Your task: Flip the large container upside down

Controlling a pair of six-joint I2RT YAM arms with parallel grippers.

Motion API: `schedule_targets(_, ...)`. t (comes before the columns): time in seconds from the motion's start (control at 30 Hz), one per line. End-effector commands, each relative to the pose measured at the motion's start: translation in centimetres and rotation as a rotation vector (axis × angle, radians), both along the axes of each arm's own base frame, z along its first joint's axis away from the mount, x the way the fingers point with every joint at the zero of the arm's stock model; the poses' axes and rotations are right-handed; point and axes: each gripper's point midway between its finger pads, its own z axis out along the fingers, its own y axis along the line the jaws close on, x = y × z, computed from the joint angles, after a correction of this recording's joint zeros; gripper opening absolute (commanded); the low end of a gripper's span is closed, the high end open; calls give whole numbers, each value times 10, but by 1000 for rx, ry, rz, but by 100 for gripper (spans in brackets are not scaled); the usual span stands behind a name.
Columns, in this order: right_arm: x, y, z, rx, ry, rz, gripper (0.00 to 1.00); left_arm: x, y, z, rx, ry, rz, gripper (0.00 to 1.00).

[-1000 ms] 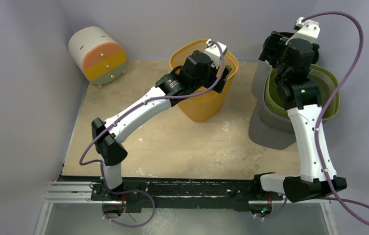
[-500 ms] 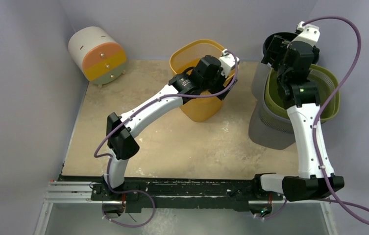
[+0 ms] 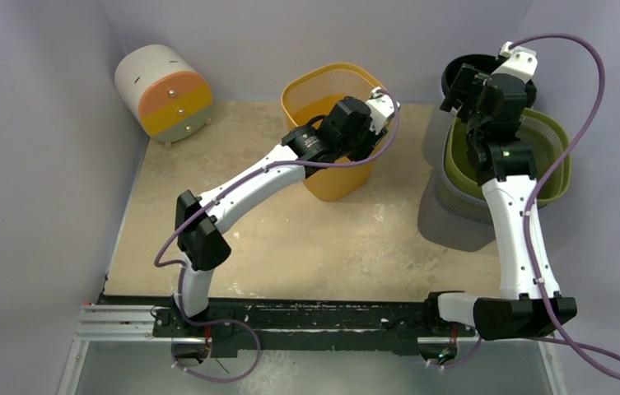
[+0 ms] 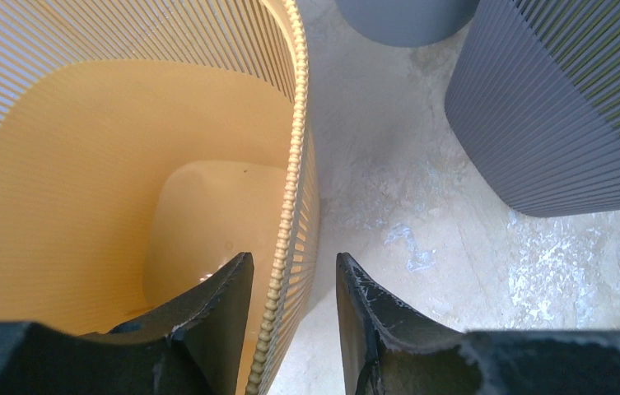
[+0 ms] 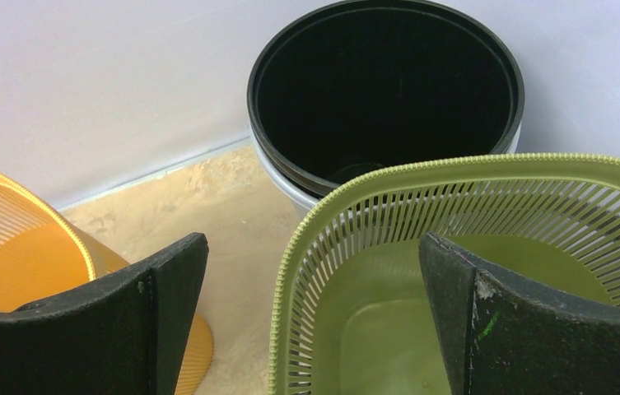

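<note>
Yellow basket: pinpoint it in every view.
Top external: basket at back centre.
Left wrist: basket fills the left half, rim between the jaws.
Right wrist: basket in the lower-left corner.
Landmark: round bin, right of it in all three.

Left arm (image 3: 249, 177): was seen reaching forward and to the right from its base, with the elbow bent low near the base.
Left wrist (image 3: 347, 123): was pitched downward at the far centre of the table.
Left gripper (image 4: 294, 276): was pointed down; its two black fingers (image 4: 224, 304) were held narrowly parted, with a clear gap between the tips.
Right arm (image 3: 512, 222): was raised steeply from its base, with the forearm extended toward the far right corner.
Right wrist (image 3: 500, 107): was held high and tilted forward and down.
Right gripper (image 5: 314, 255): was spread wide, with one finger recorded at each lower corner of the right wrist view.
</note>
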Motion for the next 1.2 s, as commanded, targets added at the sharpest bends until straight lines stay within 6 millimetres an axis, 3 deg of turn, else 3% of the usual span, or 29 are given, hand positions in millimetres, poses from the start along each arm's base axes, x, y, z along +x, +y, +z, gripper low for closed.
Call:
schedule_targets(0.0, -6, 0, 22, 20, -90, 4, 100, 1, 21, 29, -42, -33, 80, 0)
schedule_targets(0.17, -9, -4, 17, 12, -84, -12, 100, -1, 26, 46, -78, -33, 108, 0)
schedule_targets(0.4, -9, -6, 18, 7, -86, -16, 100, -2, 46, 123, -403, -50, 315, 0)
schedule_targets(0.53, -9, -4, 16, 7, -78, -7, 100, -8, 49, 137, -480, -18, 338, 1)
schedule_targets(0.6, -9, -3, 15, 9, -78, -3, 100, -12, 40, 135, -456, -5, 284, 30)
schedule_targets(0.63, -9, -3, 16, 10, -80, 1, 100, -13, 37, 132, -429, -8, 262, 36)
schedule_targets(0.8, -11, -3, 17, 8, -81, 2, 100, -3, 43, 107, -270, -34, 284, 43)
schedule_targets(0.9, -12, -4, 17, 5, -83, -5, 100, -1, 41, 99, -247, -28, 285, 53)
schedule_targets(1.17, -13, -5, 12, 8, -79, -10, 100, -6, 26, 104, -273, 10, 216, 56)
